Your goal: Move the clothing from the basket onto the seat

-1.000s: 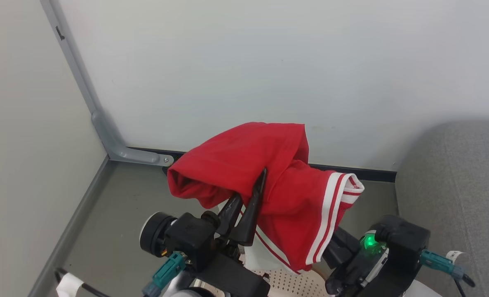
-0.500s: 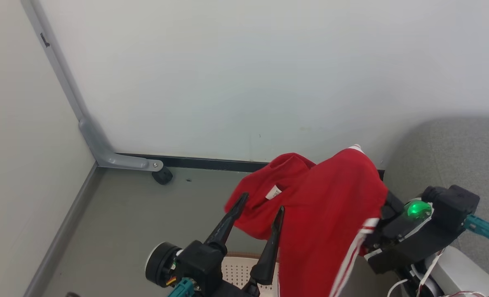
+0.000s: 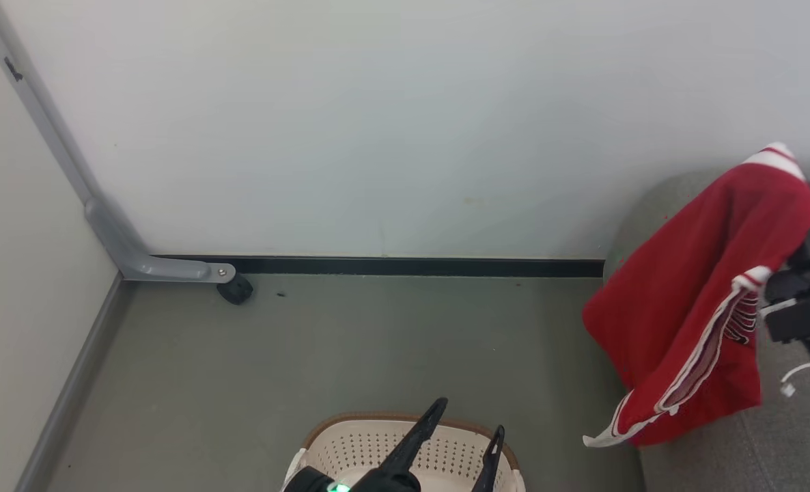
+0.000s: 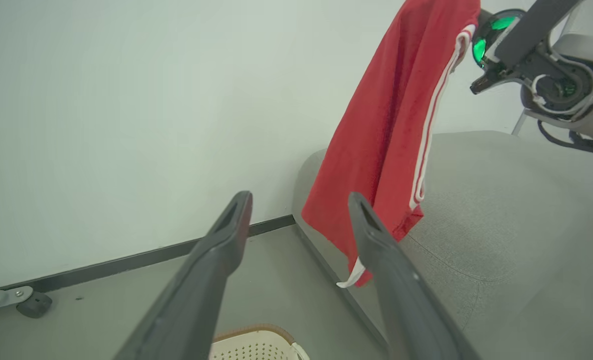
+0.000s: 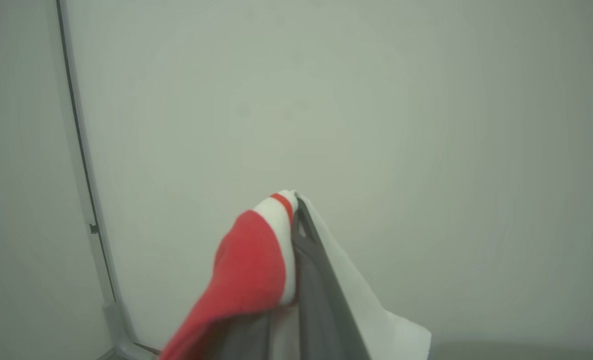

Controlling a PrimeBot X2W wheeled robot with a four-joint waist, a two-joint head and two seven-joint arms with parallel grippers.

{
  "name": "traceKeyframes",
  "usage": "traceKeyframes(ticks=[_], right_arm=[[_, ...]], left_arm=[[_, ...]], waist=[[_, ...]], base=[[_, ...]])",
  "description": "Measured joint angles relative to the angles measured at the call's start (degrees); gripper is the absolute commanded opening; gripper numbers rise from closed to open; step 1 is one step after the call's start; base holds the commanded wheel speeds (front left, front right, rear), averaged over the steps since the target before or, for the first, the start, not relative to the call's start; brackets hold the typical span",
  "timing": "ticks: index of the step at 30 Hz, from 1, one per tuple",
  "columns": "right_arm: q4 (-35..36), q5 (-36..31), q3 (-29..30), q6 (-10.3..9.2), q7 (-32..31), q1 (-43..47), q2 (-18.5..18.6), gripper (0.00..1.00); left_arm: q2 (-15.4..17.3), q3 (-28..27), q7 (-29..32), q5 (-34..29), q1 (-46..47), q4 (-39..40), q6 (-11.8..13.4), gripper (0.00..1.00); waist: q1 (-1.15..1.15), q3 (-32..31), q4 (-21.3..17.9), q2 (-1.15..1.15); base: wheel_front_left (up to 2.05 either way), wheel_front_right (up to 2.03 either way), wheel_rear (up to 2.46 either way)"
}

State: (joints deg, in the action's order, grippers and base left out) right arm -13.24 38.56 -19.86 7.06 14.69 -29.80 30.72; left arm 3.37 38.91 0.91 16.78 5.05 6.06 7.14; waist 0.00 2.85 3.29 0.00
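A red piece of clothing with white striped trim hangs in the air over the left end of the grey seat. My right gripper is shut on its white-and-red hem, and cloth drapes over the left finger. Its dark wrist shows at the right edge of the head view. My left gripper is open and holds nothing, just above the cream basket with the brown rim. In the left wrist view the clothing dangles beyond my spread fingers, above the seat.
A pale wall with a black baseboard runs behind. A grey metal bracket with a small black caster sits at the left corner. Grey-green floor lies between the basket and the wall.
My left gripper opened, let go of the clothing and dropped down over the basket. My right gripper carried the clothing to the right, over the seat. The head camera has shifted too.
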Motion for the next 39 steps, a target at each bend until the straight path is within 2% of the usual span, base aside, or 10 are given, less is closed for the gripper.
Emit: traceKeyframes(ticks=[8,14,22,28,35,39], right_arm=[[-4.67,1.00,8.67,0.00,0.01,-4.29,8.08,0.00],[-6.45,2.04,13.71,0.00,0.01,-7.32,12.56,0.00],[-9.57,5.59,17.01,0.01,0.01,-9.72,18.95,0.00],[-15.33,8.03,20.58,0.01,0.02,-9.99,23.73,0.00],[-23.01,9.94,26.79,0.01,0.01,-10.91,27.67,0.00],[-24.30,10.60,26.36,0.01,0.02,-10.92,28.75,0.00]], left_arm=[[0.01,2.78,-1.12,-0.81,-0.60,-0.11,0.00,1.00],[0.04,4.99,-2.76,-2.78,-0.36,-0.14,0.00,1.00],[0.08,7.43,-5.35,-3.93,1.98,-0.13,0.00,1.00],[0.05,7.94,-7.72,-4.37,4.91,-0.11,0.00,1.00],[0.04,9.25,-10.56,-5.93,8.36,0.11,0.00,1.00],[0.00,10.16,-11.92,-5.93,10.24,0.02,0.00,1.00]], waist=[[0.00,2.62,-1.19,0.00],[0.00,5.42,-1.50,0.00],[0.01,10.53,-1.45,0.01],[0.01,15.17,-1.06,0.01],[0.01,20.92,-0.50,0.01],[0.01,24.22,-0.21,0.01]], base=[[0.00,0.00,0.00],[0.00,0.00,0.00],[0.00,0.00,0.00],[0.00,0.00,0.00],[0.00,0.00,0.00],[0.00,0.00,0.00]])
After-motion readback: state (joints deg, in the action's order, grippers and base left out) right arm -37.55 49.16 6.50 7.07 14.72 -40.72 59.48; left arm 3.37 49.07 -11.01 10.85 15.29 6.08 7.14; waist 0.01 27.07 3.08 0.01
